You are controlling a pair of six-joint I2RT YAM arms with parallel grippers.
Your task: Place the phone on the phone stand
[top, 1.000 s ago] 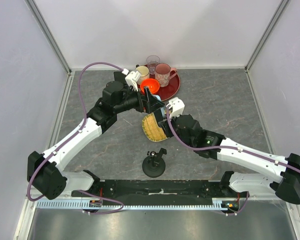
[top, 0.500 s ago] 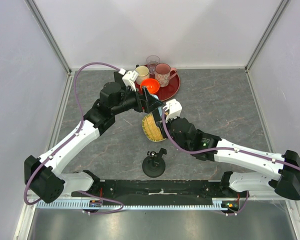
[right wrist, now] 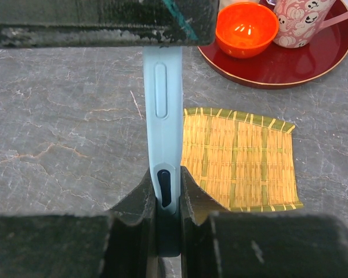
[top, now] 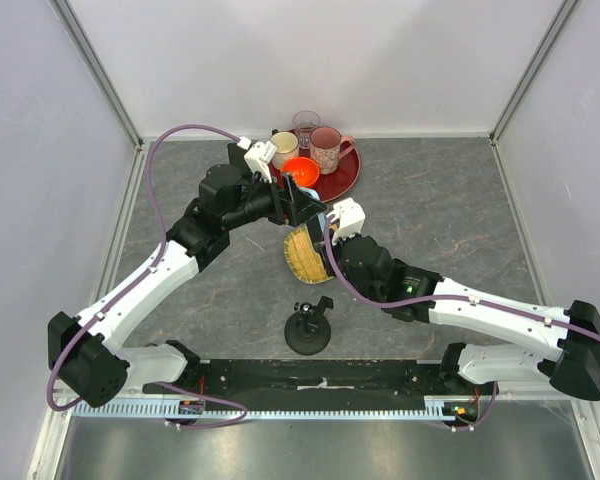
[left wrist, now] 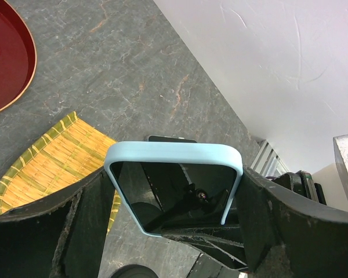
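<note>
The right gripper (right wrist: 167,197) pinches the thin edge of the phone (right wrist: 162,116) tight between its jaws, holding it up so the left gripper (left wrist: 174,202) can fit its wide jaws on both sides, though I cannot tell if they press it, well apart from the phone stand (top: 308,330).

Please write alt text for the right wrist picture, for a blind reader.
The right gripper clamps the near end of a phone in a light blue case, seen edge-on. Beyond it, on the grey table, lie a bamboo mat and a red tray with an orange bowl.
</note>
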